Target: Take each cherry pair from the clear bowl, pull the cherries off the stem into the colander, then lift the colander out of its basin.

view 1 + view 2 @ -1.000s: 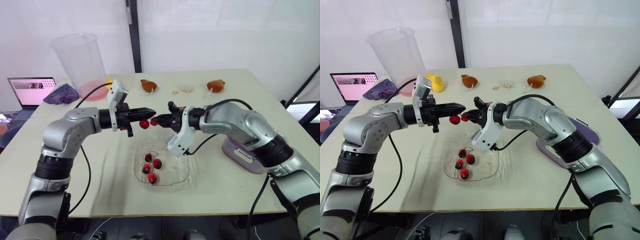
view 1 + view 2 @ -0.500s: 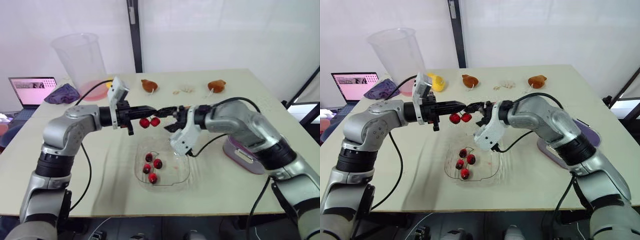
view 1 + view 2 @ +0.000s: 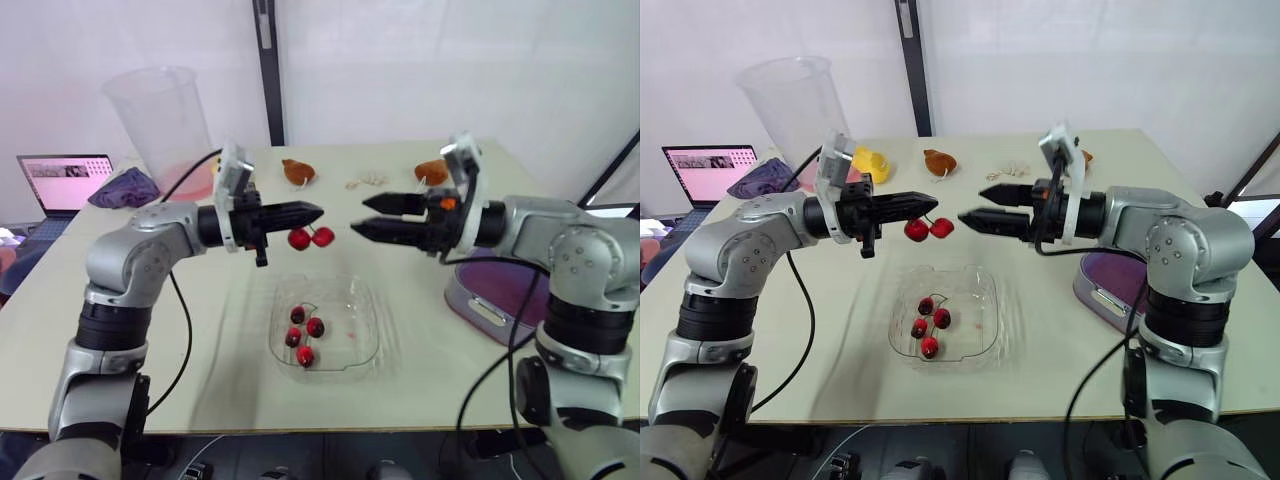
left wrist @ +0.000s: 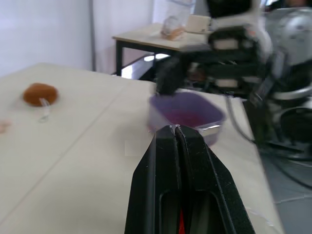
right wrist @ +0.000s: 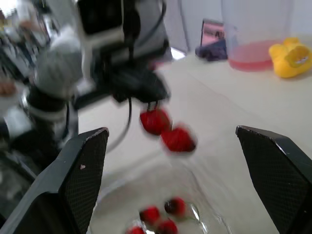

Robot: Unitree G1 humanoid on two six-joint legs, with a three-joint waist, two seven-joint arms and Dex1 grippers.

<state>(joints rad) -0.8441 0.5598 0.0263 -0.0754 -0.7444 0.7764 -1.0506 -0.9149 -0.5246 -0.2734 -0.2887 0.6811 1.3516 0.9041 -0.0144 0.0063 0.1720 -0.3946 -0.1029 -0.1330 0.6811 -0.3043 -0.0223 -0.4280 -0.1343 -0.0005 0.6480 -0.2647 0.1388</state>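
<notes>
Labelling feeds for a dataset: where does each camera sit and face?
Eye views: on the head, looking down over the table; both arms show.
Left wrist view: along the shut left claw, toward the purple colander and right arm.
Right wrist view: along the open right claw, toward the cherry pair and clear bowl.
Shared: each wrist view sees the opposite arm.

The right arm [image 3: 565, 240] hides part of the purple basin [image 3: 497, 296].

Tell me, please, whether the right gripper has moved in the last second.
Yes. The right gripper has drawn back rightward off the cherries, toward the right edge of the bowl.
</notes>
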